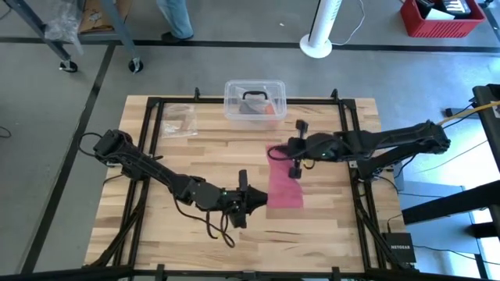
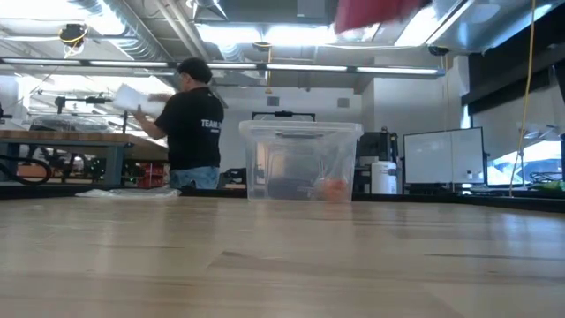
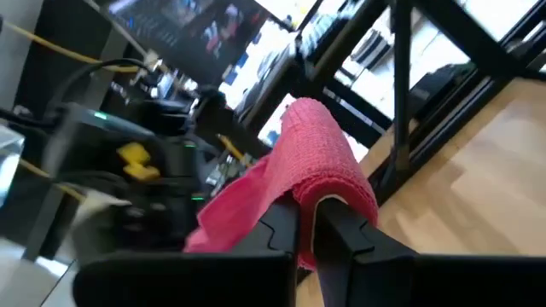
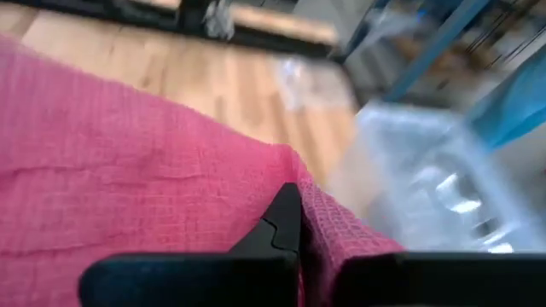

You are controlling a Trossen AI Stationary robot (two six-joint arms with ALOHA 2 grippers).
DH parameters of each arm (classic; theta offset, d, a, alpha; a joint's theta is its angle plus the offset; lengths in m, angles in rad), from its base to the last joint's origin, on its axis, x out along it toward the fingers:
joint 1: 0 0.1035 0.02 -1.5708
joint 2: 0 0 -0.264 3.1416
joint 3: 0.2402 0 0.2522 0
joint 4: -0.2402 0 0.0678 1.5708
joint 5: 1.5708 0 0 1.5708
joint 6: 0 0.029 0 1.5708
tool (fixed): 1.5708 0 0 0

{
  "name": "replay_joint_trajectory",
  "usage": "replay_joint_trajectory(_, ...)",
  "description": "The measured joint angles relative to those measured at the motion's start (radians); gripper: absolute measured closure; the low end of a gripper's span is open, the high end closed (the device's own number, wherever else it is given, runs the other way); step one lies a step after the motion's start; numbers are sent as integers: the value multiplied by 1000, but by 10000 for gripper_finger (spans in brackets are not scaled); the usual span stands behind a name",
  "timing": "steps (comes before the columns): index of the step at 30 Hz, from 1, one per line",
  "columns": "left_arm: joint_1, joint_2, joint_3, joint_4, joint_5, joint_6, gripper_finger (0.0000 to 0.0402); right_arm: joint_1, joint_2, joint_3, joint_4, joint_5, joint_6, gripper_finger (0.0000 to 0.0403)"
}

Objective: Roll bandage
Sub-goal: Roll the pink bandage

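The pink-red bandage (image 1: 286,183) is lifted well above the wooden table (image 1: 195,164) and spans between my two grippers. In the low view only a piece of the bandage (image 2: 380,12) shows, at the top edge. My left gripper (image 1: 262,200) is level at the bandage's near end and shut on it. My right gripper (image 1: 286,153) is at the far end, also shut on it. In the left wrist view the bandage (image 3: 320,158) curves over the fingers in a rounded fold. My left gripper (image 3: 309,228) pinches the bandage's near end (image 3: 305,205) between its two fingers, coming level from the table's left. The fabric bends over the fingertips in a rounded fold and runs off toward the other arm, clear of the table. My right gripper (image 4: 294,230) pinches the bandage's far end (image 4: 311,205) between its shut fingers, slanting down from the table's right. The fabric spreads wide and flat away from the fingers; one layer or several, I cannot tell. It is clear of the table.
A clear plastic box with a black handle (image 1: 254,100) stands at the table's far edge, with a small clear bag (image 1: 180,119) to its left. A black frame (image 1: 348,140) runs around the table. A person (image 2: 194,124) stands in the room beyond.
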Motion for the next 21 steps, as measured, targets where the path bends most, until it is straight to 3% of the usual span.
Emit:
replay_joint_trajectory(6,33,0,0,-103,-15,-32,395,-41,3,-158,68,-38,186,377)
replay_joint_trajectory(16,104,0,-5,-331,-7,-248,395,-54,-23,-203,34,-79,274,193)
replay_joint_trajectory(21,146,0,-40,-400,-1,-405,393,-54,-45,-158,-70,-130,320,140)
